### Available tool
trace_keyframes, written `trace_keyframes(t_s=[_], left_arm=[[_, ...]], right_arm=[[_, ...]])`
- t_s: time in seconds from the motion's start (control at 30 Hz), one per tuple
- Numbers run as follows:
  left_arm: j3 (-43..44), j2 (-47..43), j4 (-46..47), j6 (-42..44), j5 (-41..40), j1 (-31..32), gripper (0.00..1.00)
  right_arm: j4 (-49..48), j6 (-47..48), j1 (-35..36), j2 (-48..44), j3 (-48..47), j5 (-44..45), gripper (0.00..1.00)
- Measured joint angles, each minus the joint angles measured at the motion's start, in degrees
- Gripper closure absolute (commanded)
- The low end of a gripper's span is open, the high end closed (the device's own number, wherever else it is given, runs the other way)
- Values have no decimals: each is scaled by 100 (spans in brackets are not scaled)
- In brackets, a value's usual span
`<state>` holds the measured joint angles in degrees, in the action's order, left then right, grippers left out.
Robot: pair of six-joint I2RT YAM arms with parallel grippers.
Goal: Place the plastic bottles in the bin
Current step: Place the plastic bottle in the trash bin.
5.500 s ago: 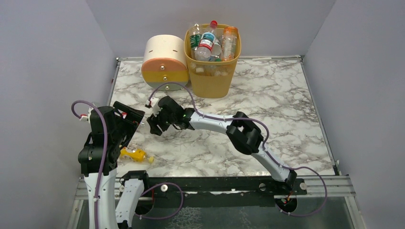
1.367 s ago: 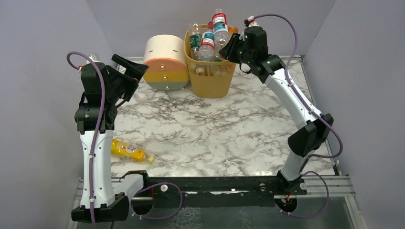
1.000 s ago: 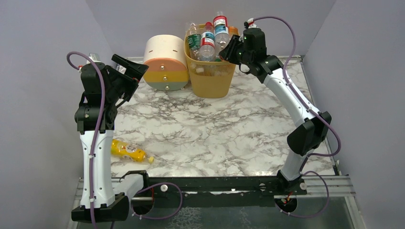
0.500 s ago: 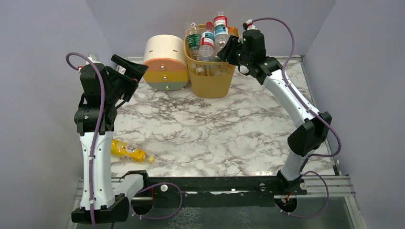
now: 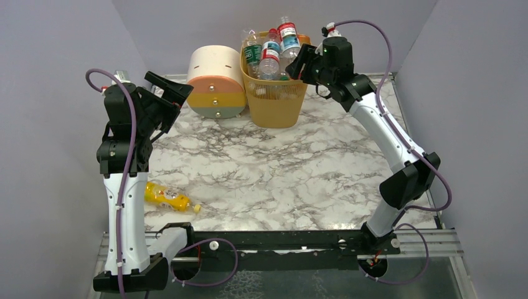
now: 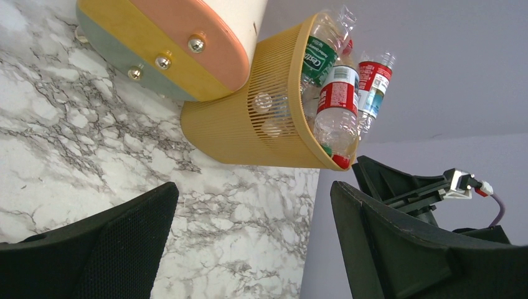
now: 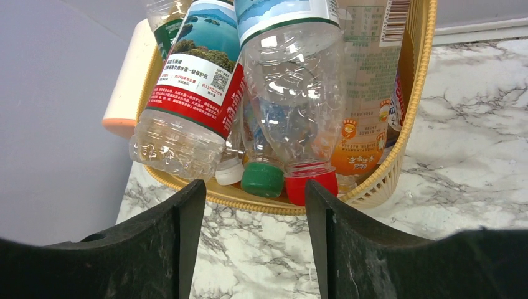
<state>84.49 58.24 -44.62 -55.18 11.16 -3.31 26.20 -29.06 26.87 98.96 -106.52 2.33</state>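
A white marble table (image 5: 280, 162) veined in grey sits in a booth with plain lilac walls (image 5: 56, 68) at 9, 12 and 3 o'clock. A black rail (image 5: 280, 240) runs along the table's 6 o'clock edge.

At 12 o'clock on the table the bin (image 5: 274, 103) stands upright, yellow-orange, with a mesh upper part. Just beside it, at its 9 o'clock, is a round drawer unit (image 5: 215, 84), cream over orange over green, with small metal knobs.

The bin is crammed with bottles (image 5: 269, 59). Most are clear, with red, green or blue labels, and one holds orange drink. Their long axes run close to vertical, leaning a little, and the upper ends stand well above the rim. In the right wrist view three caps (image 7: 261, 179), white, green and red, lie just inside the near rim, with the bodies rising away from them.

One orange bottle (image 5: 167, 196) lies on its side on the table at 8 o'clock, near the left arm and well apart from the bin. Its long axis runs from about 10 to 4 o'clock, with the pale cap at the 4 o'clock end.

The left gripper (image 5: 182, 97) hangs high at 10 o'clock, facing the drawer unit and bin. Its fingers are spread wide with nothing between them. The right gripper (image 5: 292, 65) is at the bin's 3 o'clock rim, facing the caps, with its fingers parted and empty.
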Motion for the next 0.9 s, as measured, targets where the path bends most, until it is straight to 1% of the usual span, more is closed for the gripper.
trace_keyframes(t_s=[0.13, 0.33, 0.37, 0.47, 0.53, 0.77, 0.9], left_arm=[[-11, -31, 0, 0, 0, 0, 1], [-57, -74, 0, -2, 2, 0, 1], [-63, -76, 0, -2, 2, 0, 1], [-68, -76, 0, -2, 2, 0, 1], [-68, -76, 0, -2, 2, 0, 1], [-131, -76, 13, 17, 48, 0, 1], [-363, -122, 72, 17, 146, 2, 1]], right_arm=[[39, 46, 0, -2, -7, 17, 39], [44, 92, 0, -4, -7, 96, 38], [46, 107, 0, -9, -7, 114, 37], [50, 155, 0, -57, -7, 153, 28], [72, 186, 0, -129, -7, 181, 25], [256, 321, 0, -748, 63, 186, 20], [310, 393, 0, -1300, 424, 31, 18]])
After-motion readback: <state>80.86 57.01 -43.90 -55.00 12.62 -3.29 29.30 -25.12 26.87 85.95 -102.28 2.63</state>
